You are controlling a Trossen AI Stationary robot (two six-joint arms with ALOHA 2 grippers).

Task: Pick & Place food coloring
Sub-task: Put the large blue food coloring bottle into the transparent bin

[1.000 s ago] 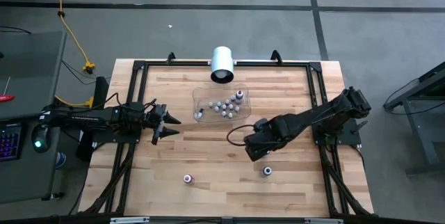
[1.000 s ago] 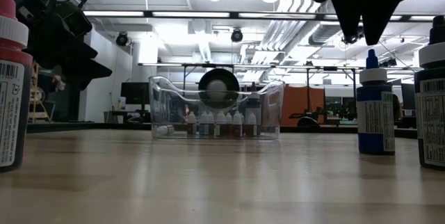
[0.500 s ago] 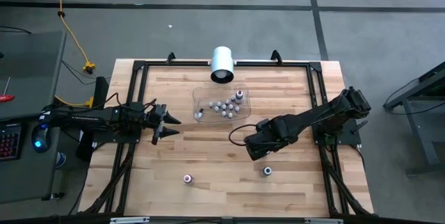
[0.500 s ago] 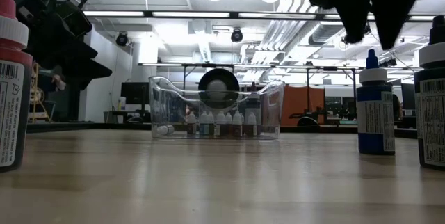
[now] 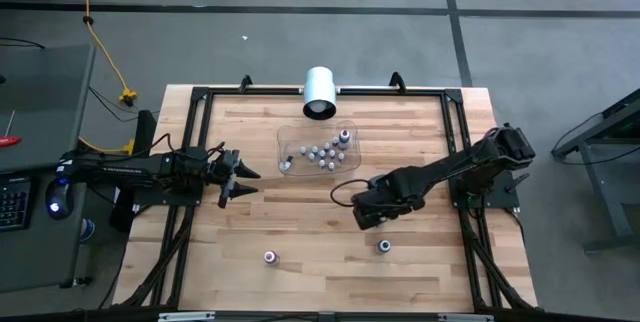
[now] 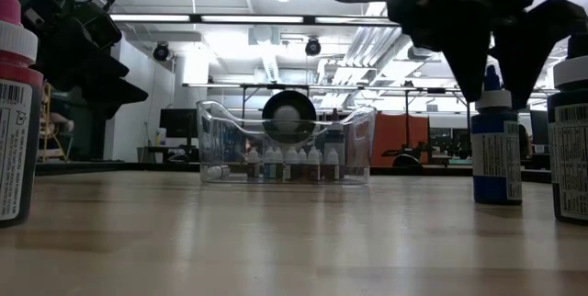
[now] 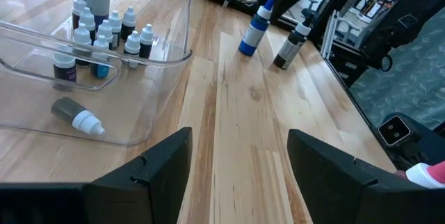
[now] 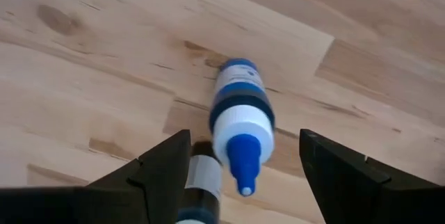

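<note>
A blue food coloring bottle (image 8: 240, 106) stands upright on the wooden table (image 5: 300, 222). My right gripper (image 6: 494, 94) hangs over it, pointing down and open. Its fingers stand on either side of the bottle's blue tip (image 6: 492, 79) without touching it. A dark bottle with a white cap (image 6: 571, 130) stands close by, toward the near edge. A pink-red bottle (image 5: 269, 257) stands near the front edge. Several small bottles (image 7: 97, 36) sit in the clear tray (image 5: 350, 127). My left gripper (image 5: 240, 177) waits open at the table's left.
A large white cylinder (image 5: 320, 92) lies at the far edge, behind the tray. One small bottle (image 7: 78, 115) lies on its side in the tray. Black frame rails (image 5: 455, 122) run along the table's sides. Bare wood lies between the tray and the front bottles.
My right gripper has come down over the blue bottle and rolled slightly; its fingertips, earlier above the bottle's tip, now flank it. The gap between its fingers has grown a little wider. The bottles have stayed in place.
</note>
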